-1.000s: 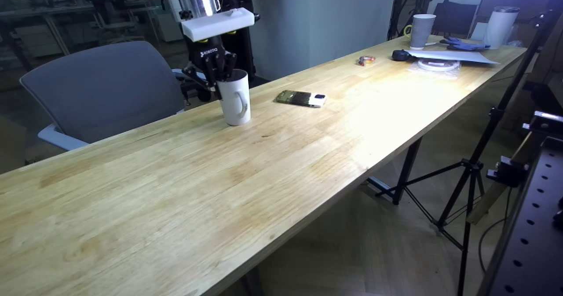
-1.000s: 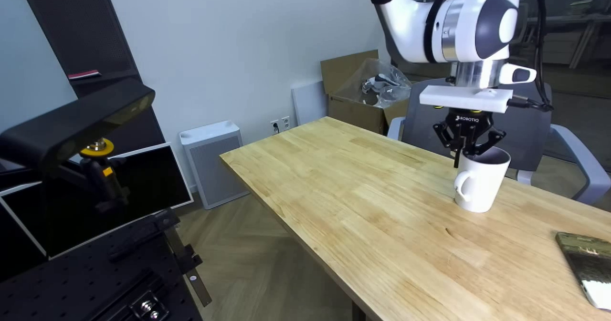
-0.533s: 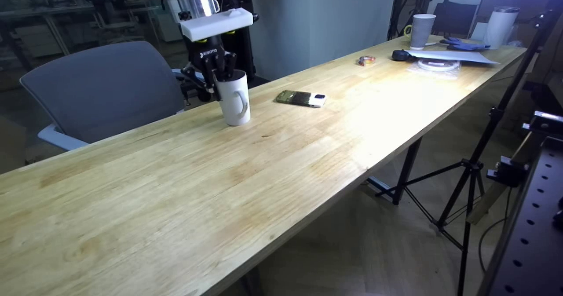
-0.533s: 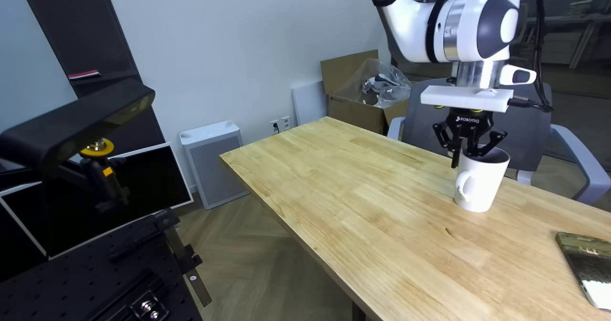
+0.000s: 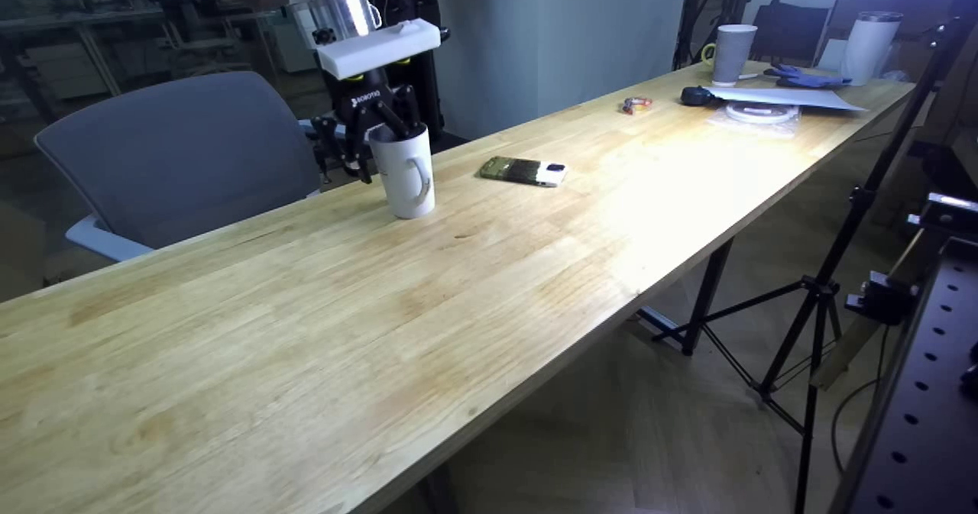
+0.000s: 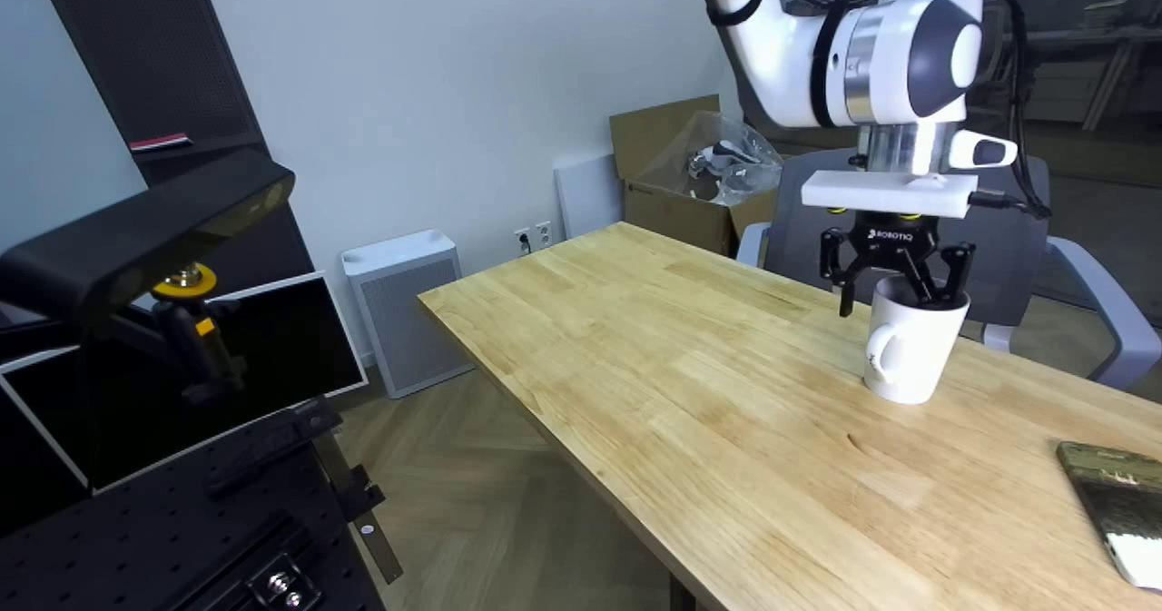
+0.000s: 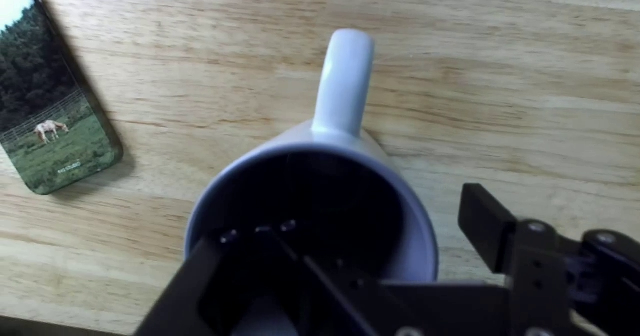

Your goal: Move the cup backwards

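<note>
The pale grey-white cup [image 5: 411,182] stands upright on the wooden table near its edge on the chair side, its handle [image 7: 345,84] towards the top of the wrist view. My gripper [image 6: 894,302] hangs low over it with its jaws spread apart. One of its fingers [image 6: 846,300] is outside the cup wall, while the opposite one reaches down into the cup's mouth, its tip hidden there. In the wrist view a gap with bare wood shows between the cup's rim [image 7: 431,236] and the outside finger pad [image 7: 482,226]; nothing is gripped.
A phone with a printed picture case [image 5: 523,171] lies beside the cup. A grey office chair [image 5: 179,163] stands against the table edge behind it. Farther along the table are a tall grey mug [image 5: 735,54], a white tumbler [image 5: 871,48], a blue glove [image 5: 810,79] and papers.
My jaws have opened: the outside finger has swung away from the cup wall and the inside finger across its mouth. The gripper has stayed at about the same height. The cup's base has stayed in place.
</note>
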`<state>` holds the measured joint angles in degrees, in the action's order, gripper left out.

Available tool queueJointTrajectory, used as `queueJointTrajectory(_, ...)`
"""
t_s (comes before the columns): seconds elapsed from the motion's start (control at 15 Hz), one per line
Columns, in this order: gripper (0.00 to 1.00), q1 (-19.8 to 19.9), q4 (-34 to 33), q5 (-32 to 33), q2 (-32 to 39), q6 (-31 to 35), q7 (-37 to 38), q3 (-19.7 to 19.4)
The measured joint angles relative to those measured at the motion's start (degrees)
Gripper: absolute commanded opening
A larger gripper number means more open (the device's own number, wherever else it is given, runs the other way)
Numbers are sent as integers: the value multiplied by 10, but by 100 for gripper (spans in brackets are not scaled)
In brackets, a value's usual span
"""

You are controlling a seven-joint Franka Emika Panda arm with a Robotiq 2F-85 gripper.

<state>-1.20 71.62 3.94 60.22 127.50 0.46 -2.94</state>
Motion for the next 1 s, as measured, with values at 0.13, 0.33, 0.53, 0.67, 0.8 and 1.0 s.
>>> queueJointTrajectory(0.13,100,-4,-6,8,0,-3,3,-3)
queueJointTrajectory(0.33,100,-14,-21,19,0,-12,7,-11)
queueJointTrajectory(0.53,100,-22,-35,28,0,-29,10,-17)
queueJointTrajectory(0.67,100,-25,-45,31,0,-45,11,-21)
queueJointTrajectory(0.8,100,-25,-60,32,0,-61,12,-24)
queueJointTrajectory(1.0,100,-22,-87,32,-5,-88,12,-29)
